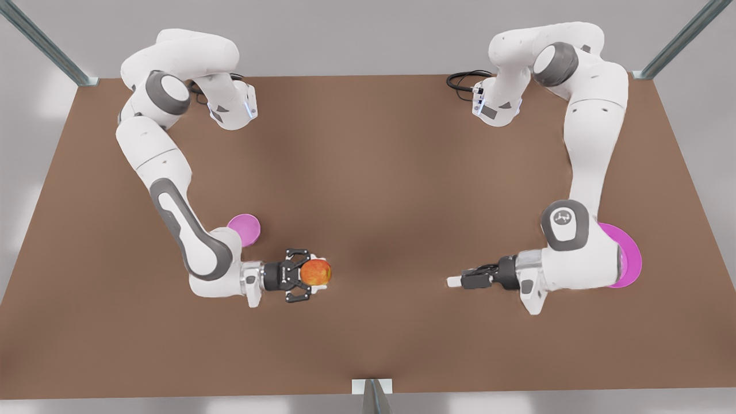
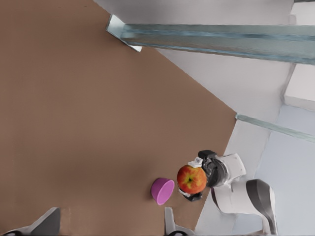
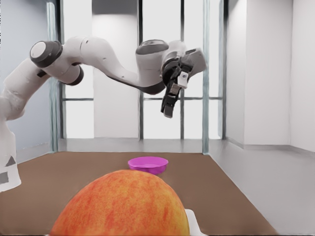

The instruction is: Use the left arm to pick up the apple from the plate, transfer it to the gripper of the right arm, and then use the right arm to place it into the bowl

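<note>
**Front view:** the right end effector (image 1: 310,275), on the arm at the front view's left, was clamped on the apple (image 1: 317,272). The apple was held off the tabletop (image 1: 368,172), with the linkage fingers on either side of it. The bowl (image 1: 246,229) sat just behind that arm's wrist, partly hidden by the forearm. The left end effector (image 1: 455,281), on the arm at the front view's right, pointed toward the apple, well apart from it and carrying nothing. The plate (image 1: 631,259) lay under that arm's elbow, mostly covered.

**Left wrist view:** the left end effector's own fingers (image 2: 48,222) stood apart, with bare tabletop between them. Farther off, the apple (image 2: 191,179) was gripped by the right end effector (image 2: 195,180), and the bowl (image 2: 162,191) sat on the tabletop beside it.

**Right wrist view:** the apple (image 3: 120,204) sat close to the camera, in the grip. The plate (image 3: 148,164) was across the tabletop, and the left end effector (image 3: 170,104) hung in the air above it.
</note>
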You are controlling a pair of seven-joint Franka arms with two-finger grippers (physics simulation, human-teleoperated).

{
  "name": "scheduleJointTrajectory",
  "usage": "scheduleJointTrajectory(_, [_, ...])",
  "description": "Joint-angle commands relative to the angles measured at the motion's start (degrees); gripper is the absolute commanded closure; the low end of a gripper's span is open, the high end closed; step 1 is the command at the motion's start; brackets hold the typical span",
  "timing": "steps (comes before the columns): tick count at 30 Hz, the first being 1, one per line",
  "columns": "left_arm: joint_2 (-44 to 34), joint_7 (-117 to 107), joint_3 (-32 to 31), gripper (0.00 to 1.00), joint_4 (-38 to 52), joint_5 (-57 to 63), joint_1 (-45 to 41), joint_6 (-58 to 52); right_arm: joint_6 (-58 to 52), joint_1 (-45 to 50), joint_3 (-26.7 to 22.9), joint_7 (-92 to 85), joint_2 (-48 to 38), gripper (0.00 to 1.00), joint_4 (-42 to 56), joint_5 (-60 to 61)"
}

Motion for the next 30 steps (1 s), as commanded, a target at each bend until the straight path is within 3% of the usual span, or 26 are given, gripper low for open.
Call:
scheduleJointTrajectory(1, [-4.8,0.4,-0.7,0.0,0.0,32.8,1.3,-25.4,-8.2,-4.7,0.0,10.0,-1.3,0.33,-0.5,-21.3])
scheduleJointTrajectory(3, [-7.0,0.7,-2.9,0.0,-0.1,36.7,4.1,-32.7,-14.5,-9.3,0.0,17.8,-5.3,0.33,-0.5,-40.5])
scheduleJointTrajectory(4, [-18.4,3.5,9.9,0.0,-11.4,35.9,-5.9,-28.1,-17.1,-10.5,0.0,20.1,-7.6,0.33,-0.5,-46.8])
scheduleJointTrajectory(5, [-33.5,6.7,30.3,0.0,-30.8,28.5,-22.5,-15.0,-18.7,-11.1,-0.1,22.0,-9.1,0.33,-0.5,-51.4])
scheduleJointTrajectory(9, [-30.1,6.7,28.3,0.0,-23.2,25.3,-22.6,-24.5,-16.6,-11.0,-0.3,26.3,-15.6,0.33,-6.1,-71.3])
scheduleJointTrajectory(11, [-20.7,6.2,28.7,0.0,-10.5,23.1,-22.1,-32.3,-12.1,-11.4,-0.3,29.3,-17.2,0.33,-9.9,-76.6])
scheduleJointTrajectory(14, [-19.3,3.5,28.6,0.0,-9.3,28.8,-21.9,-31.7,-3.6,-12.3,-0.3,32.7,-22.5,0.33,-18.6,-78.4])
scheduleJointTrajectory(21, [-19.2,3.8,28.5,0.0,-9.2,29.2,-22.3,-32.2,10.6,-13.1,-0.4,38.7,-30.4,0.33,-33.9,-78.3])
scheduleJointTrajectory(30, [-19.1,3.8,28.4,0.0,-9.2,29.1,-22.6,-33.6,18.7,-13.0,-0.2,40.9,-37.1,0.31,-47.1,-78.0])
